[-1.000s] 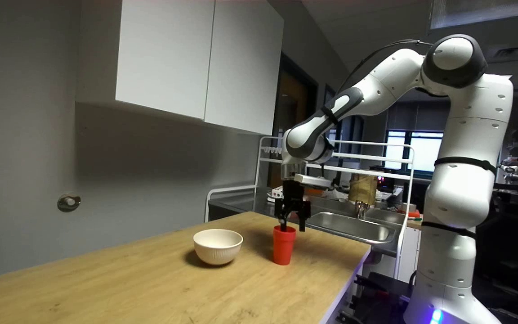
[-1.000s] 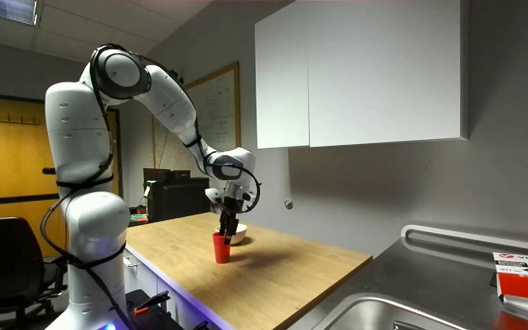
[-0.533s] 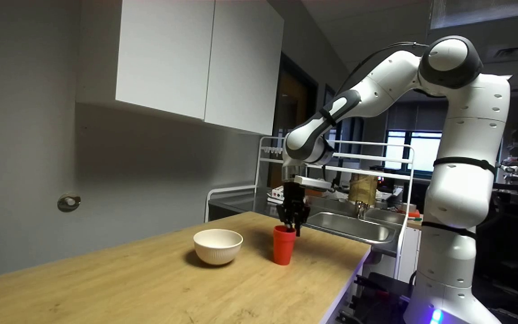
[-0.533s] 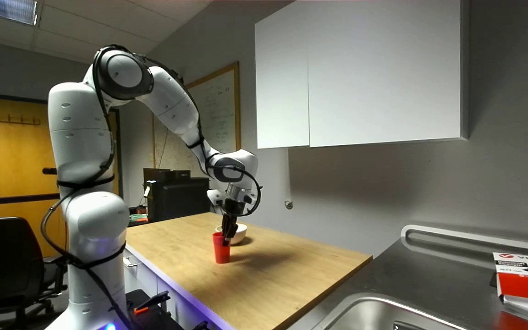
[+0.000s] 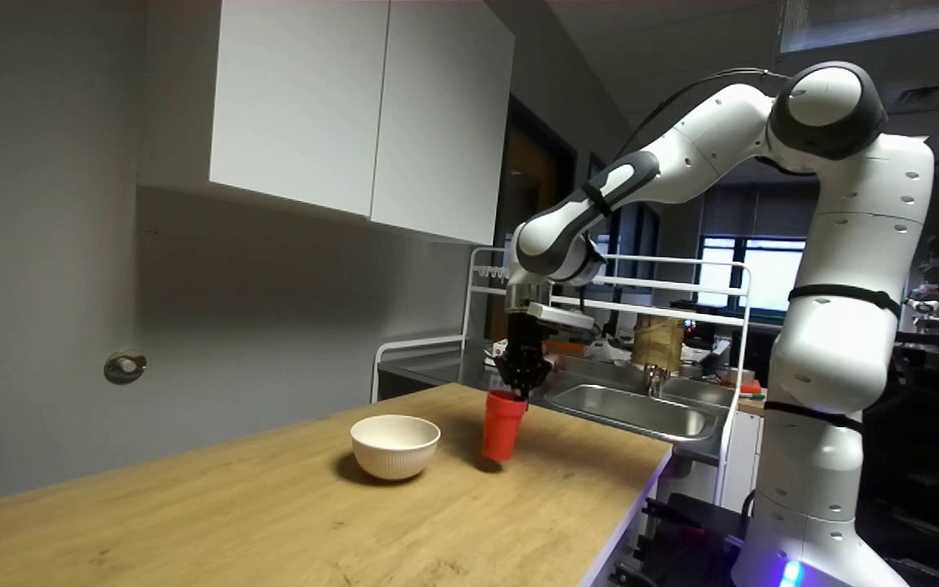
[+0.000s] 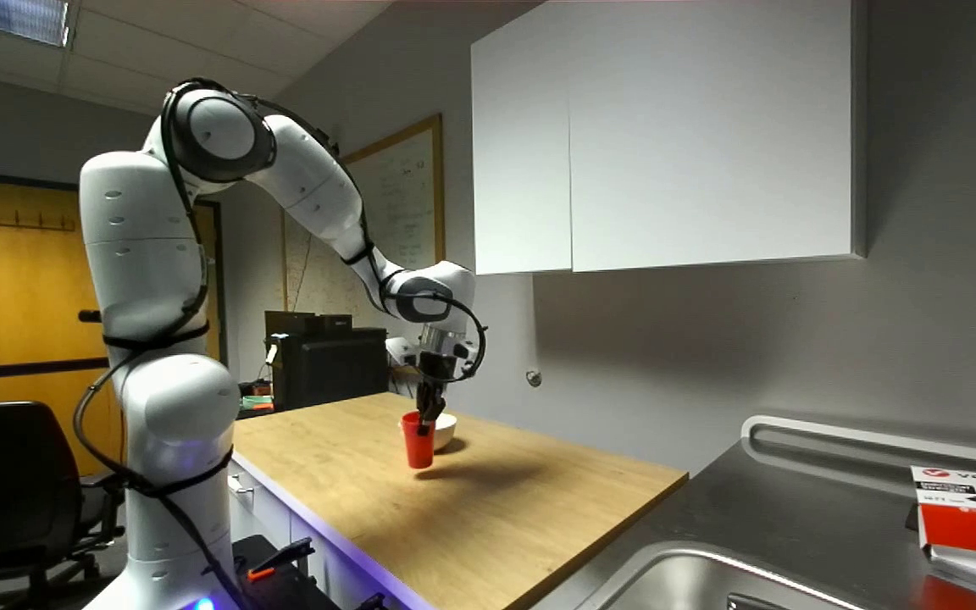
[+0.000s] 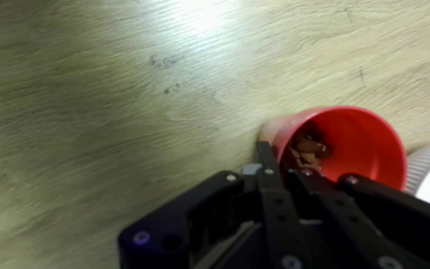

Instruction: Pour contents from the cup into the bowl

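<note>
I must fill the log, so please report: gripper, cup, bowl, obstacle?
Gripper clamped on red plastic cup at rim, above wooden tabletop. Almond-like pieces inside. Cream-white bowl upright nearby. White wall cabinet higher up, possible obstacle.

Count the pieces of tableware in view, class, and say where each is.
2: the red cup, gripped by the end effector above the wooden counter, and the cream bowl, standing on that counter. Background clutter may hide more.
</note>
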